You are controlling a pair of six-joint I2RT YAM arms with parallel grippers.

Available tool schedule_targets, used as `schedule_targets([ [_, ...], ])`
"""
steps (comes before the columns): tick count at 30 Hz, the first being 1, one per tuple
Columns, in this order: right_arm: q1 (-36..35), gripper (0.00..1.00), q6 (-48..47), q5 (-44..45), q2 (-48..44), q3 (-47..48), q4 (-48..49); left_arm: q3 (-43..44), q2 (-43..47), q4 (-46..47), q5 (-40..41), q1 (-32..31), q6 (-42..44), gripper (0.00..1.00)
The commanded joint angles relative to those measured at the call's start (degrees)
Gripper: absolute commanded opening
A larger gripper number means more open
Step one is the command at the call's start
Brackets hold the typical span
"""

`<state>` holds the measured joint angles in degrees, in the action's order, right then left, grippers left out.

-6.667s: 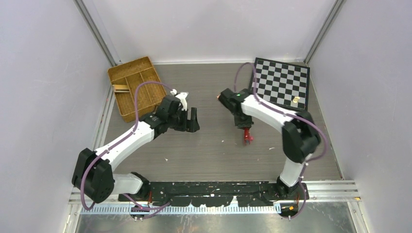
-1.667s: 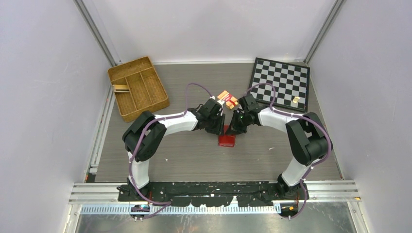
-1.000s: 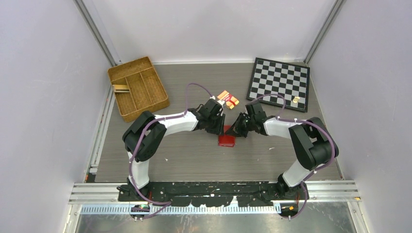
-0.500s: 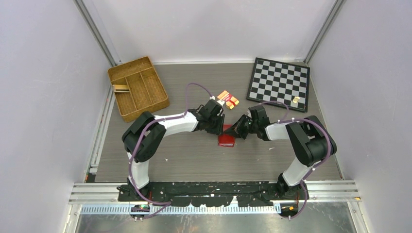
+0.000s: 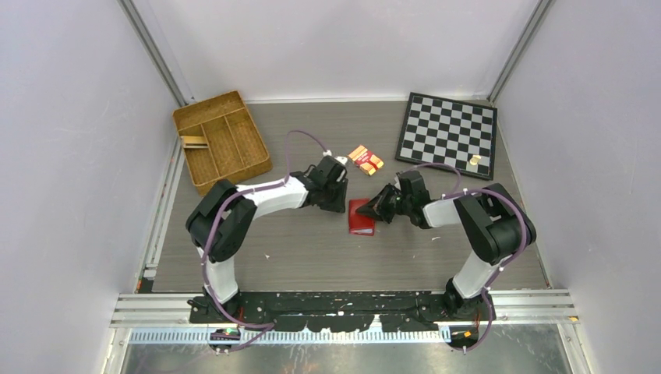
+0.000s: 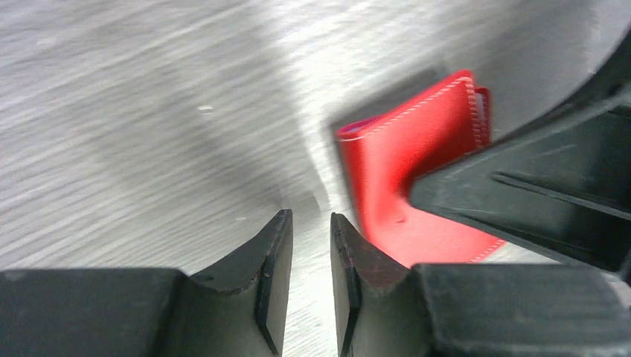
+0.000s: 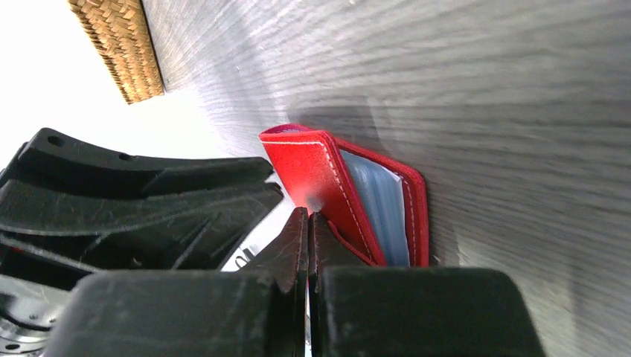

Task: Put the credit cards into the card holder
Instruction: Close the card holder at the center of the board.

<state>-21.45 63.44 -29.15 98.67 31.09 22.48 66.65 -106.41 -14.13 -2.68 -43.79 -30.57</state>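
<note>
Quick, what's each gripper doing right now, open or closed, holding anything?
Left gripper: slightly open, empty.
Right gripper: shut, tips against the card holder cover, nothing visibly gripped.

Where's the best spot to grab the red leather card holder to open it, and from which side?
Likely the red leather card holder's lifted top cover, at its free stitched edge. Come in low from the gaping side, where clear bluish sleeves show between the covers; elsewhere it looks too flat to pinch.

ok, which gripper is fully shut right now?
The right gripper: its jaws meet with no gap, tips at the cover of the red card holder. The left gripper shows a narrow gap, nothing in it.
</note>
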Motion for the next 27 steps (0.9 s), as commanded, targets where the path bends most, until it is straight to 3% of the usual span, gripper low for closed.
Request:
schedule_targets([
  [1,-3.4,0.01,-4.2,22.4,9.9,-2.9,-18.4,-1.1,5.0,-4.1,3.9,3.2,2.6,0.27],
  [11,-7.4,0.01,1.7,18.6,18.2,-2.5,-9.2,-2.1,11.8,-7.8,4.5,8.1,4.2,0.28],
  [18,-7.5,0.01,4.1,15.7,24.0,-2.4,-4.2,-2.9,11.0,-6.5,2.9,8.0,2.1,0.27],
  [27,-7.5,0.00,-2.4,17.0,15.6,0.2,-10.9,-4.2,11.6,-3.6,1.2,7.5,1.4,0.27],
])
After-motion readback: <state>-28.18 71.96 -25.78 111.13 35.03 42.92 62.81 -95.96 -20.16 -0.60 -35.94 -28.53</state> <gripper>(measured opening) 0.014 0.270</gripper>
